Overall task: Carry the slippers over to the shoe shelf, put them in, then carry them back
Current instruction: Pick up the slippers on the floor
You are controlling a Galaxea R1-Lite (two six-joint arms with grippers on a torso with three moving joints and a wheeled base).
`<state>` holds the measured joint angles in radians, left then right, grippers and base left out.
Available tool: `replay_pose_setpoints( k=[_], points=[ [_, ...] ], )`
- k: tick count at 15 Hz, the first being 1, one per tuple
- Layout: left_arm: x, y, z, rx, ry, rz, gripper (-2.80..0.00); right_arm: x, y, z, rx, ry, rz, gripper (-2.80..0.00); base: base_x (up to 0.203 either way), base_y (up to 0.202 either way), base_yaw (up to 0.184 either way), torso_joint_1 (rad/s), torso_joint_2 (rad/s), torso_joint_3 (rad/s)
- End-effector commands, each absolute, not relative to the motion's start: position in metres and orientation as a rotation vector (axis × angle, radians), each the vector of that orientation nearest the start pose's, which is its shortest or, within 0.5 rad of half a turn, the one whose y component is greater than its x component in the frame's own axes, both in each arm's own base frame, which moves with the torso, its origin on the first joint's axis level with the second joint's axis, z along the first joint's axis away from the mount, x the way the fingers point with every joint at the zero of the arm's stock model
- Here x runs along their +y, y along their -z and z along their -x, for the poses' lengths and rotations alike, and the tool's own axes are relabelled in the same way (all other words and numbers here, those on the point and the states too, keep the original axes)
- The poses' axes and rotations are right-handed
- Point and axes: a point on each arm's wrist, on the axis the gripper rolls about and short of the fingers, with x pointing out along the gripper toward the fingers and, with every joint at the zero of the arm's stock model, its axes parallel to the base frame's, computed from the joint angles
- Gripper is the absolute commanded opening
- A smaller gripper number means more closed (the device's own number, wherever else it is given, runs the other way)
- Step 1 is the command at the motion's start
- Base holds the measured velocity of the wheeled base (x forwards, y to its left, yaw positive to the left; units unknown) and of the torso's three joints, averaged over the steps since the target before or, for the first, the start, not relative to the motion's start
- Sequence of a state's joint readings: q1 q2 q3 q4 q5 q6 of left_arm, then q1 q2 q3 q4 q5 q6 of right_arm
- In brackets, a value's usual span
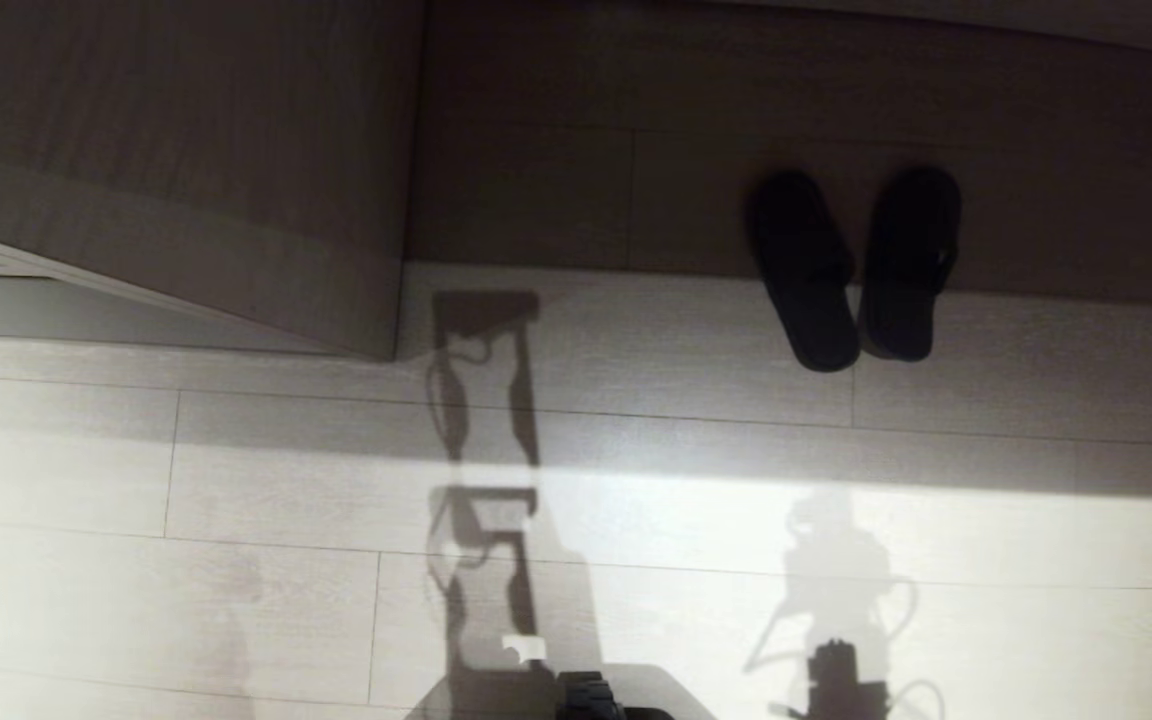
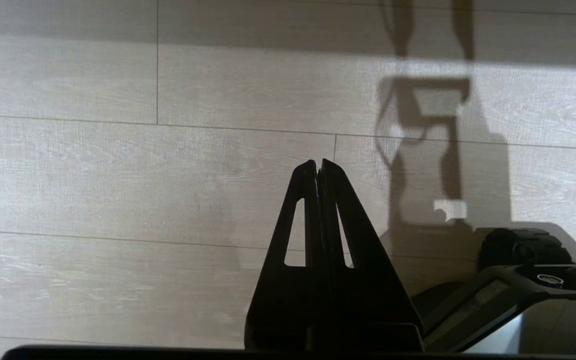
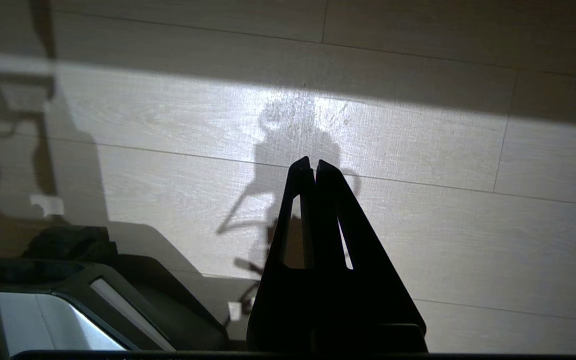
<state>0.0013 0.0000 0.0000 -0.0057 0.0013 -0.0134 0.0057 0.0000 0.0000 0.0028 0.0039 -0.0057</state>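
- The slippers [image 1: 851,265] lie side by side on the floor [image 1: 636,450], half in shadow, near a wooden cabinet [image 1: 186,170].
- They look light and soft; pinching the upper strap seems best.
- Left claw [image 2: 318,165] and right claw [image 3: 313,164] hang closed and empty, well apart from them.

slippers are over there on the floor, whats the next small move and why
Probably drive closer to the slippers: they lie side by side well ahead, to the right, while the left gripper and right gripper hang shut over bare floor, holding nothing.
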Motion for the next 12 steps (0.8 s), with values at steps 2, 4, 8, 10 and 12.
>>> replay_pose_setpoints(
  k=[2,4,8,10,12],
  points=[
    [0.0,-0.0761,0.0227,-0.005,-0.003,0.014,-2.8,0.0,-0.0752,0.0228,0.003,-0.011,0.006,-2.8,0.0,0.0,0.0,0.004,0.0,-0.192],
    [0.0,-0.0761,0.0227,-0.005,-0.003,0.014,-2.8,0.0,-0.0752,0.0228,0.003,-0.011,0.006,-2.8,0.0,0.0,0.0,0.0,0.0,-0.201],
    [0.0,-0.0761,0.0227,-0.005,-0.003,0.014,-2.8,0.0,-0.0752,0.0228,0.003,-0.011,0.006,-2.8,0.0,0.0,0.0,0.0,0.0,-0.202],
    [0.0,-0.0761,0.0227,-0.005,-0.003,0.014,-2.8,0.0,-0.0752,0.0228,0.003,-0.011,0.006,-2.8,0.0,0.0,0.0,0.009,0.0,-0.199],
    [0.0,-0.0761,0.0228,-0.006,-0.003,0.014,-2.8,0.0,-0.0752,0.0228,0.003,-0.011,0.006,-2.8,0.0,0.0,0.0,0.002,0.0,-0.196]
  ],
)
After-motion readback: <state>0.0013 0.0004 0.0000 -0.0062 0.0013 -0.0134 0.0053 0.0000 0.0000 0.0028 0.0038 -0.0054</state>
